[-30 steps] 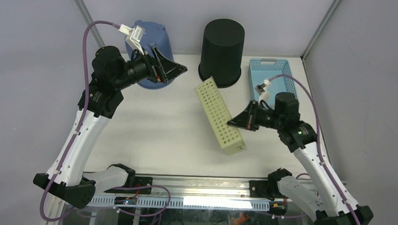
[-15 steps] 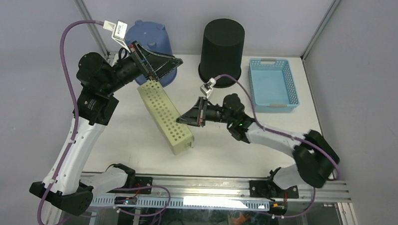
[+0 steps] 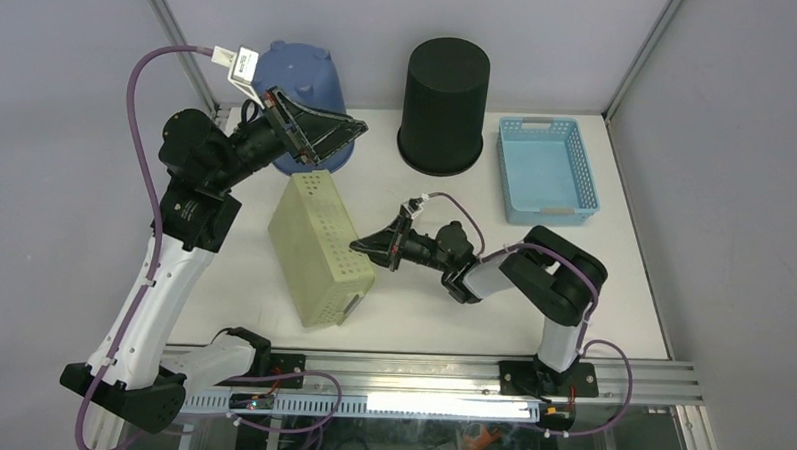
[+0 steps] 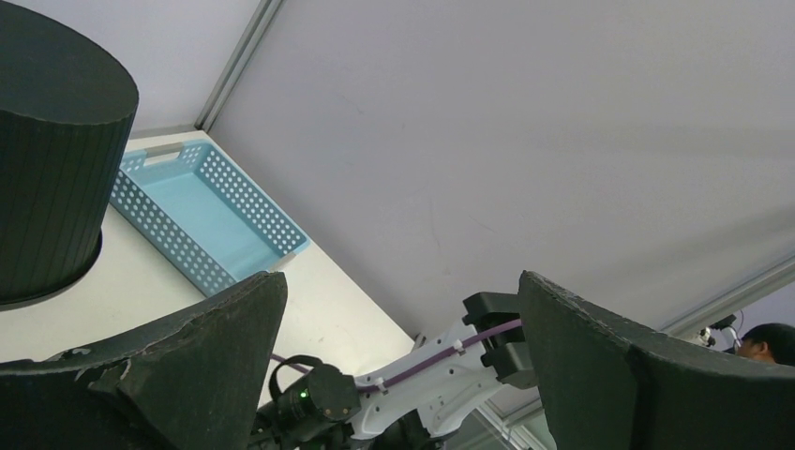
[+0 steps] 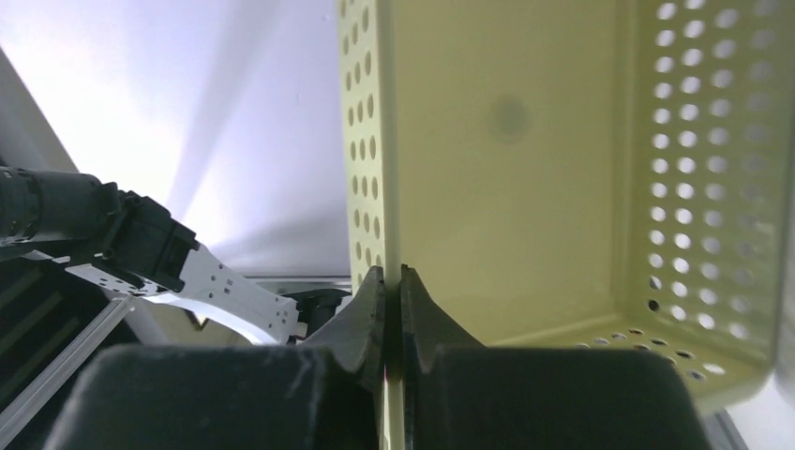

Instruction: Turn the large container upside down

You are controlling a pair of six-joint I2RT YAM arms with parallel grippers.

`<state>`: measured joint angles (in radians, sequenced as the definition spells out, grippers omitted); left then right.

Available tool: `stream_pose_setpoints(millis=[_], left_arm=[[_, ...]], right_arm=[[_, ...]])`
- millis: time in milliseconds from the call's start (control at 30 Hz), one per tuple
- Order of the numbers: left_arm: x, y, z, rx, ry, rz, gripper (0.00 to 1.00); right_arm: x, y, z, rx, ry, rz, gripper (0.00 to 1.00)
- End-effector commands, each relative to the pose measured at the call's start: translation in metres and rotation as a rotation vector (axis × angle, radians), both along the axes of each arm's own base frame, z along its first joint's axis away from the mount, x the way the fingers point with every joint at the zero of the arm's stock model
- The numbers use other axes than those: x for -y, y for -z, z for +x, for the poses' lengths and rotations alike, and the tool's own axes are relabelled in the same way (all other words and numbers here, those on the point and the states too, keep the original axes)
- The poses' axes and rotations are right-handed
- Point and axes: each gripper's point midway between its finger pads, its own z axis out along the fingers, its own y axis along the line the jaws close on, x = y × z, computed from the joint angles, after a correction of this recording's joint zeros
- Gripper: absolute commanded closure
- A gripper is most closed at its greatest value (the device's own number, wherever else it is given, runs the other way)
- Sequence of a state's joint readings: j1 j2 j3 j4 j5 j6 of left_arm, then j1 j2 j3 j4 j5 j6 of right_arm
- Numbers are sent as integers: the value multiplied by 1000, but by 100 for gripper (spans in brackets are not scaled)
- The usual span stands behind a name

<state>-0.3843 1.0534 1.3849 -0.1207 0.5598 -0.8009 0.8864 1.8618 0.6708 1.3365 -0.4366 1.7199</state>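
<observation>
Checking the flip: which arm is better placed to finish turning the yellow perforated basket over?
Likely right: the right gripper pinches the pale yellow perforated plastic basket; the left gripper is open, holding nothing.

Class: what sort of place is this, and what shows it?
Probably a robotics test bench: robot arms bolted to a metal rail, a white table walled by grey panels, a yellow basket as prop.

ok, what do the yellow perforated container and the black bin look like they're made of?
The yellow container is most likely moulded plastic: smooth, faintly glossy, with thin walls and even rows of round holes. The black bin is probably plastic too: matte, with fine vertical ribbing down its side. Neither look rules out another material.
</observation>
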Motion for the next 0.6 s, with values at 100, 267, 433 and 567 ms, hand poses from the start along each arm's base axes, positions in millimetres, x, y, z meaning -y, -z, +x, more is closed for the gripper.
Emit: stream_pose_setpoints(millis=[100, 267, 433, 567], left_arm=[[5, 14, -1, -12, 44, 9, 1], [6, 33, 5, -48, 38, 30, 1], [10, 66, 17, -113, 29, 91, 1], [8, 106, 29, -185, -11, 177, 1]], right_arm=[[33, 51, 3, 23, 133, -253, 66], [53, 79, 12, 94, 136, -650, 22], [116, 63, 39, 241, 233, -1102, 9], [186, 50, 58, 300, 345, -1350, 7]])
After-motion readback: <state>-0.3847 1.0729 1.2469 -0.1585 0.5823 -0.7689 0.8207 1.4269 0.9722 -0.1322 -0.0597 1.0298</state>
